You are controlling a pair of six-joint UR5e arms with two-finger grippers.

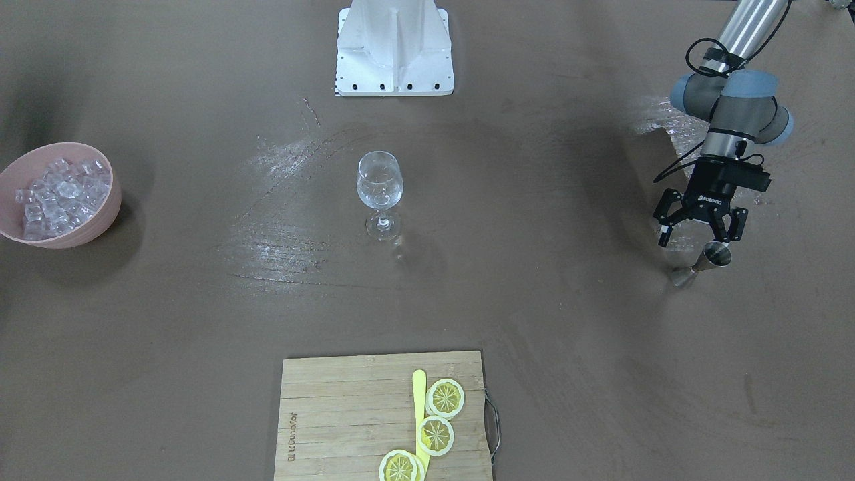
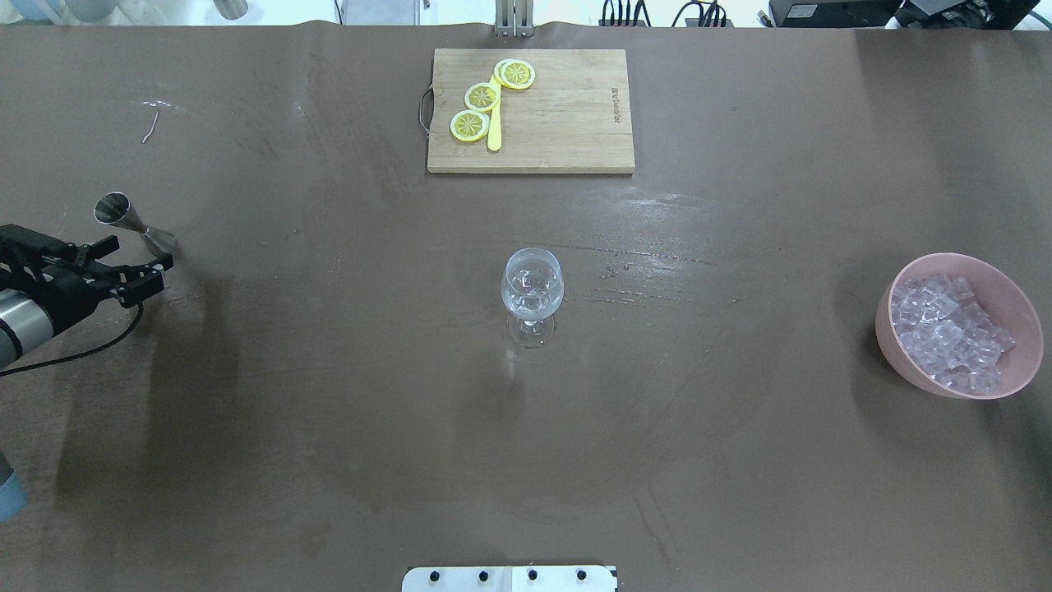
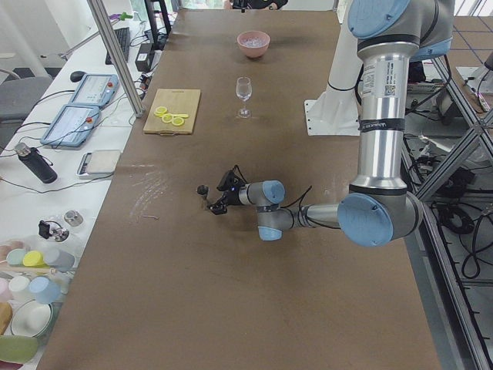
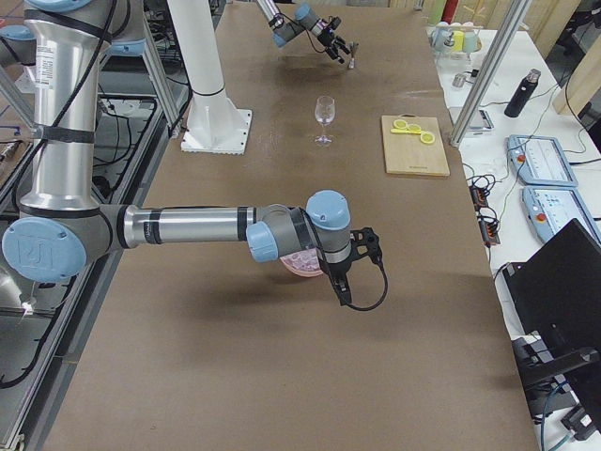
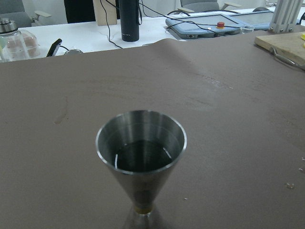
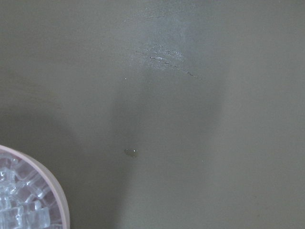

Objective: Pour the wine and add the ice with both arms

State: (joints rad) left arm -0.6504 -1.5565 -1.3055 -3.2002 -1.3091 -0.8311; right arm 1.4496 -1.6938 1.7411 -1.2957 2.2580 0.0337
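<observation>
Nearest me, lemon slices [image 1: 444, 399] lie on the board [image 1: 334, 414]. Beyond, the left gripper [image 1: 698, 239] is spread wide, holding nothing, just beside the jigger [image 1: 701, 264]. The glass [image 1: 379, 180] stands mid-table. Ice [image 1: 60, 194] fills the bowl [image 1: 110, 214]. The right gripper [image 4: 342, 291] hovers by it; its jaws are wide apart.

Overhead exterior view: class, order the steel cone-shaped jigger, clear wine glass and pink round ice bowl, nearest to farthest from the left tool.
1. Steel cone-shaped jigger, far left.
2. Clear wine glass, table centre.
3. Pink round ice bowl, far right.
</observation>
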